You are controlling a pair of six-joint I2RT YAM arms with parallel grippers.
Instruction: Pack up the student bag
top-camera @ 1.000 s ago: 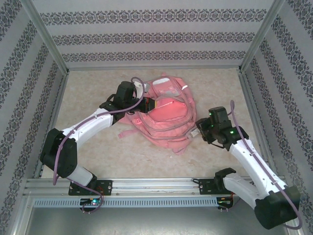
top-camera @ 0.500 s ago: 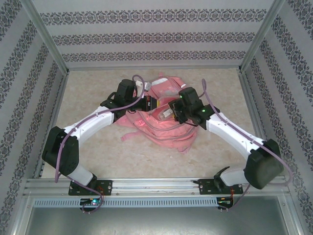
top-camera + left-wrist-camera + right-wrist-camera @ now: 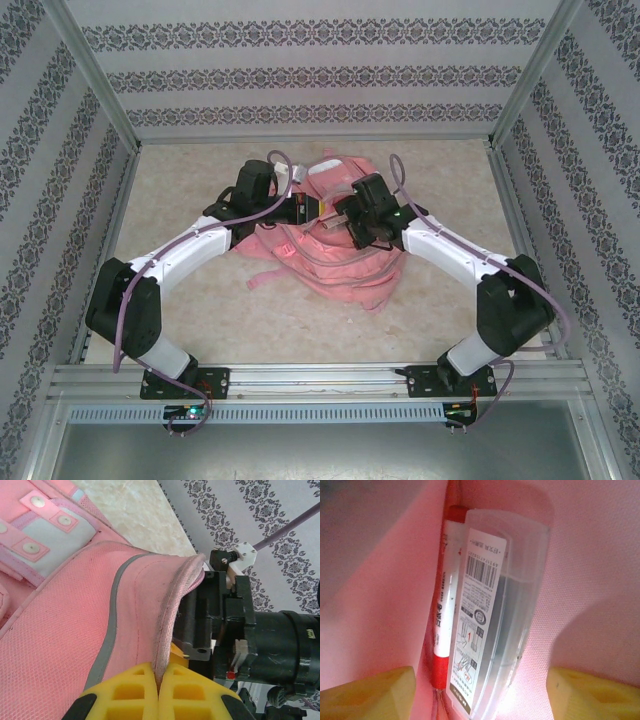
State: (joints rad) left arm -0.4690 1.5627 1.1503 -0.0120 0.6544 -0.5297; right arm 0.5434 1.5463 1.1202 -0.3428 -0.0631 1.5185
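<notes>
The student bag [image 3: 340, 268], pink and soft, lies mid-table. My left gripper [image 3: 306, 210] is shut on the rim of its opening, and the pink hem is pinched between the yellow fingertips [image 3: 159, 672]. My right gripper [image 3: 342, 220] reaches into that opening from the right. In the right wrist view its jaws [image 3: 480, 692] stand wide open, touching nothing. Between them, on the pink lining [image 3: 590, 580], lie a clear plastic box with a barcode label [image 3: 505, 605] and a red-and-white marker [image 3: 445, 605] beside it.
Patterned walls and metal frame posts [image 3: 100, 90] enclose the beige table [image 3: 200, 300]. Both arms cross over the bag's upper part. The right gripper's black body [image 3: 260, 635] sits close to my left fingers. Bag straps [image 3: 262, 278] trail to the left.
My right arm has swung left from beside the bag into its opening, and its jaws have spread wider. The left gripper has kept its hold on the rim.
</notes>
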